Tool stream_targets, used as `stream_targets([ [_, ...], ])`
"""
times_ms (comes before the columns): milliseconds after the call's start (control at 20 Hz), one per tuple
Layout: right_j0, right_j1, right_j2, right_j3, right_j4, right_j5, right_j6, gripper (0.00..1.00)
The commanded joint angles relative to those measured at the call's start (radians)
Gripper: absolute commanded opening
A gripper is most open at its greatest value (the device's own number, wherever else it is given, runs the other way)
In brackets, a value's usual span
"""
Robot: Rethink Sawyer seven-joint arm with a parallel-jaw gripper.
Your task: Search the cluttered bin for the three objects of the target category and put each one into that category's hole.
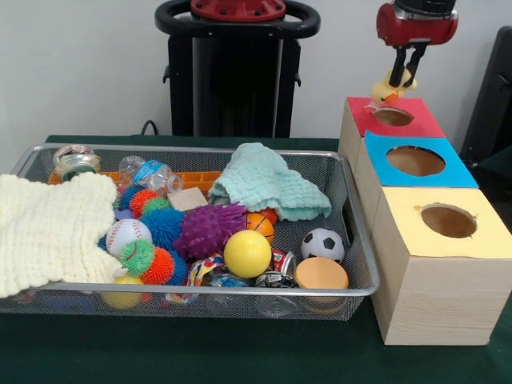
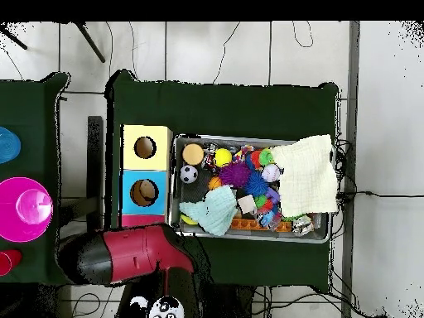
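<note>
My gripper (image 1: 402,78) hangs at the far right, shut on a small yellow toy (image 1: 390,90) that looks like a rubber duck. It holds the toy just above the round hole (image 1: 393,117) in the red-faced wooden box. The wire-mesh bin (image 1: 200,149) fills the left and middle of the table and is full of toys. In the overhead view the red arm (image 2: 132,252) covers the red box and hides the gripper; the bin (image 2: 248,235) lies right of the boxes.
The blue-faced hole (image 1: 415,161) and yellow-faced hole (image 1: 448,221) sit nearer the camera. In the bin lie a cream cloth (image 1: 44,228), a mint cloth (image 1: 268,180), a purple spiky ball (image 1: 210,230), a yellow ball (image 1: 247,254) and a small soccer ball (image 1: 322,244).
</note>
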Motion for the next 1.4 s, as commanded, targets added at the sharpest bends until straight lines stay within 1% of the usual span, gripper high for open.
stream_targets([
  [50,0.013,0.041,-0.007,-0.081,0.058,0.001,0.256,0.00],
  [600,0.014,0.051,-0.023,-0.070,0.067,-0.041,0.228,0.00],
  [850,-0.009,0.071,-0.015,-0.052,0.062,-0.096,0.206,0.00],
  [1400,-0.030,0.084,-0.017,-0.020,0.053,-0.149,0.183,0.00],
])
